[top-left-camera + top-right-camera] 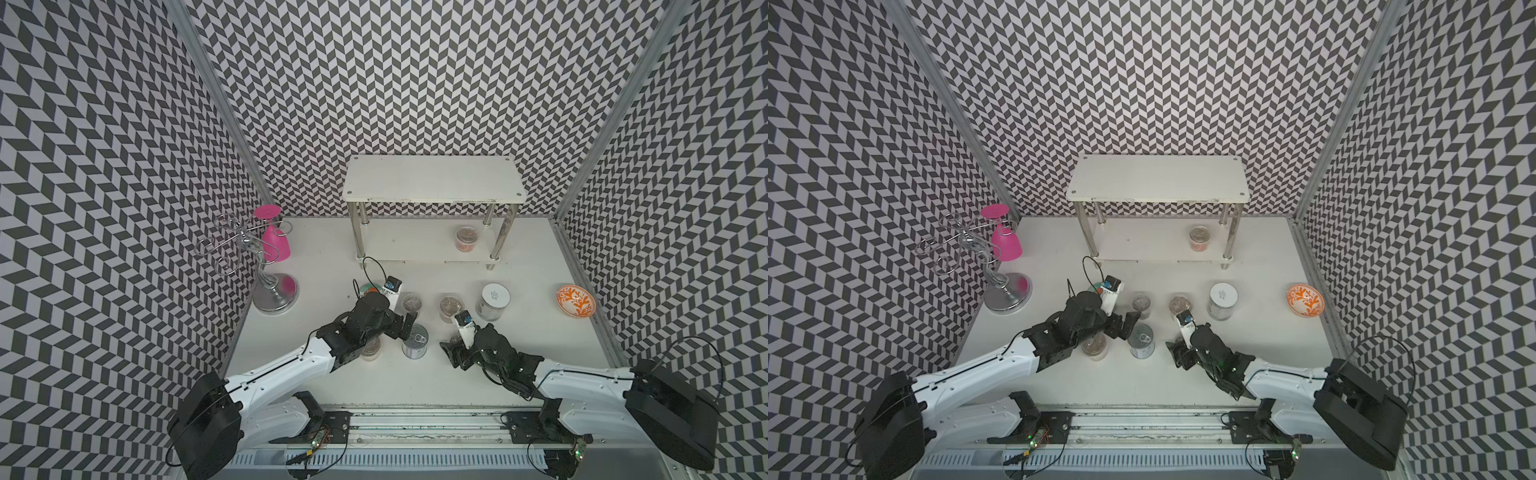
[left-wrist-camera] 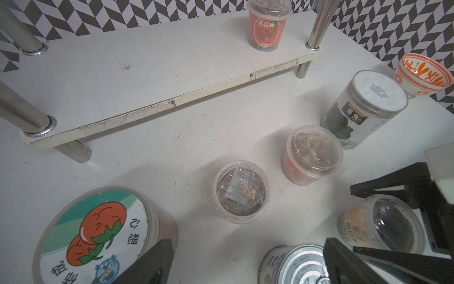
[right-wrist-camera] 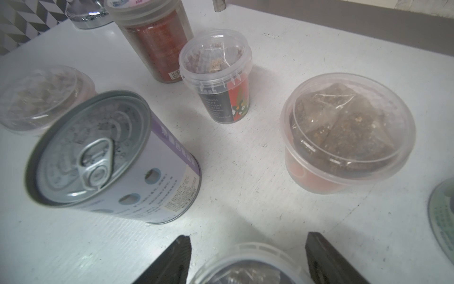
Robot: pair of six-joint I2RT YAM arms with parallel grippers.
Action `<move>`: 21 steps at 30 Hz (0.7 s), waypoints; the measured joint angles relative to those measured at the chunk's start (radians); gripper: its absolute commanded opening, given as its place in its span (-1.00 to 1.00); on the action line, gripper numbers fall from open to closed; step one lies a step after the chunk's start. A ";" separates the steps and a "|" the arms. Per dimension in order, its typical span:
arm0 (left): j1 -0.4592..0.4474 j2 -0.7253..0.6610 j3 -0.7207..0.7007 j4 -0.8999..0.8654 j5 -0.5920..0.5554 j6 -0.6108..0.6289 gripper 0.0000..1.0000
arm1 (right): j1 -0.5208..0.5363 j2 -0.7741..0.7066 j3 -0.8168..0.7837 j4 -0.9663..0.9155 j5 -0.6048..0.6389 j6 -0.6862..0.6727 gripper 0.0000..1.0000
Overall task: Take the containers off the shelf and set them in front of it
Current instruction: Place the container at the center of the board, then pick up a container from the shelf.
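Note:
The white shelf stands at the back, and one clear tub sits on its lower tier. In front of it stand a teal-orange-lidded jar, two clear tubs, a white-lidded jar, a silver can and a tub partly under my left arm. My left gripper is open wide above the table between the teal jar and the can, holding nothing. My right gripper is open, its fingers on either side of another clear tub standing on the table.
A silver wire glass stand with a pink goblet hanging on it is at the left wall. An orange-patterned dish sits near the right wall. Patterned walls close in three sides.

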 measured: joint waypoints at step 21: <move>0.000 0.000 0.013 0.000 0.021 0.001 0.99 | -0.232 -0.193 0.204 -0.045 0.093 -0.018 0.99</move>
